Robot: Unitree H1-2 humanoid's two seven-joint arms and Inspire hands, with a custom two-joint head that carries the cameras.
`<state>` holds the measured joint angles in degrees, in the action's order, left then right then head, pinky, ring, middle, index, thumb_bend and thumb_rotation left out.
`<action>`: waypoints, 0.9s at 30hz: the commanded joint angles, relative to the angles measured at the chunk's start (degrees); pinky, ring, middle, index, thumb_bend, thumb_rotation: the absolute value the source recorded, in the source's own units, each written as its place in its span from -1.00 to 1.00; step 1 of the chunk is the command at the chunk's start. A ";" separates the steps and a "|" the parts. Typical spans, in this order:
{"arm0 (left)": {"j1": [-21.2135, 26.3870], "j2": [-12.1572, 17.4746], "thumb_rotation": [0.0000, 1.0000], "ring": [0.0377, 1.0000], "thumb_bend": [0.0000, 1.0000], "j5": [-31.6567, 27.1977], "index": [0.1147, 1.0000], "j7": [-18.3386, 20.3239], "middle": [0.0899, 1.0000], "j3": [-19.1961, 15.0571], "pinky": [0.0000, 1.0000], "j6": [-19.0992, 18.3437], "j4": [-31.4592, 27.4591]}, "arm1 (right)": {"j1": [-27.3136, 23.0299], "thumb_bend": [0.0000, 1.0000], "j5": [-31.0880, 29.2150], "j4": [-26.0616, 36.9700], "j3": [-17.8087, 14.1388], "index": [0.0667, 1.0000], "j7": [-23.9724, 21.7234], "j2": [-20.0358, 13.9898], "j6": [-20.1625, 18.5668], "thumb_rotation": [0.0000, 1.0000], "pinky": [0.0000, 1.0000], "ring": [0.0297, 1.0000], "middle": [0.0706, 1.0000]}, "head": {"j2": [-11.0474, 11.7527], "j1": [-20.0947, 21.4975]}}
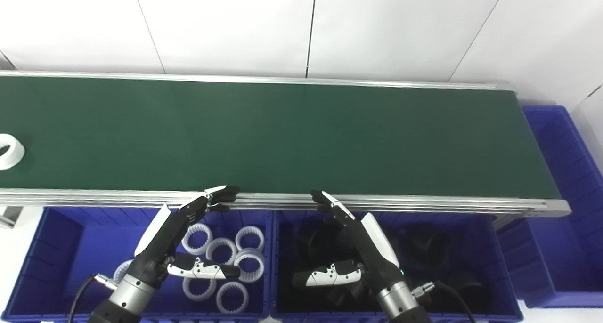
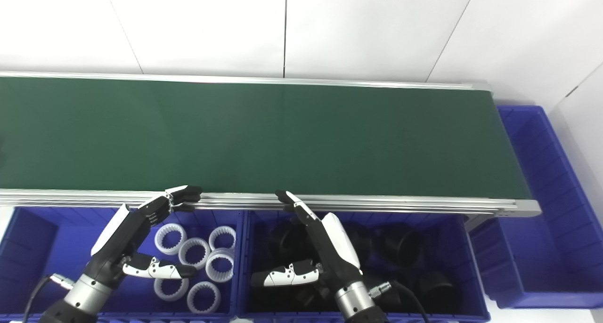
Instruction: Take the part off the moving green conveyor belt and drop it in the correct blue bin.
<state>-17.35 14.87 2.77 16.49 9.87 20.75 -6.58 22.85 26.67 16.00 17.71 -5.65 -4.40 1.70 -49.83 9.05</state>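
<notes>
A: Where's the part?

B: A white toothed plastic ring [image 1: 8, 152] lies on the long green conveyor belt [image 1: 282, 134] at its far left end, half cut off by the left eye view's edge. It rests flat, its opening facing up; being round, it shows no long axis.

A: And the hands?

B: The left hand [image 1: 176, 240] hovers over the left blue plastic bin [image 1: 61, 247] of white toothed rings [image 1: 221, 257], fingers stretched out, thumb spread, holding nothing; its fingertips [image 1: 221, 192] reach the belt's silver metal rail [image 1: 424, 203]. The right hand [image 1: 360, 247] hangs likewise over the middle blue plastic bin [image 1: 476, 266] of black round parts [image 1: 424, 245], open and empty.

A: Anything else?

B: Another blue bin [image 1: 565, 172] stands beyond the belt's right end.
</notes>
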 commanded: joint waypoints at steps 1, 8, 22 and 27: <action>0.38 0.48 -0.53 0.62 0.94 0.19 0.59 -0.37 0.66 -0.30 0.51 1.86 -1.37 | -0.06 0.86 -0.16 1.62 0.30 0.80 0.86 0.88 0.22 -0.42 0.55 0.70 0.77 | -0.07 -0.06; 0.36 0.44 -0.55 0.61 0.93 0.34 0.58 -0.41 0.65 -0.35 0.47 1.62 -1.55 | -0.16 0.86 -0.39 1.62 0.30 0.81 0.61 0.77 0.10 -0.41 0.55 0.71 0.78 | -0.04 -0.12; -0.17 -3.47 -0.45 0.63 0.95 5.90 0.60 -2.73 0.65 2.14 0.52 3.58 1.43 | 0.79 0.81 -4.59 0.15 -1.87 0.79 0.98 -2.46 4.07 -0.59 0.61 0.72 0.77 | 8.52 -22.00; 0.42 -5.13 -0.53 0.64 0.92 8.87 0.60 -4.42 0.66 3.42 0.54 5.79 4.41 | 0.55 0.80 -4.54 -0.70 -2.35 0.78 1.23 -4.04 5.07 -0.65 0.54 0.69 0.75 | 13.16 -27.54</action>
<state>-17.66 9.87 10.58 13.77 12.99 23.69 -2.10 23.59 22.88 14.52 15.55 -5.48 -8.28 2.74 -36.75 -18.44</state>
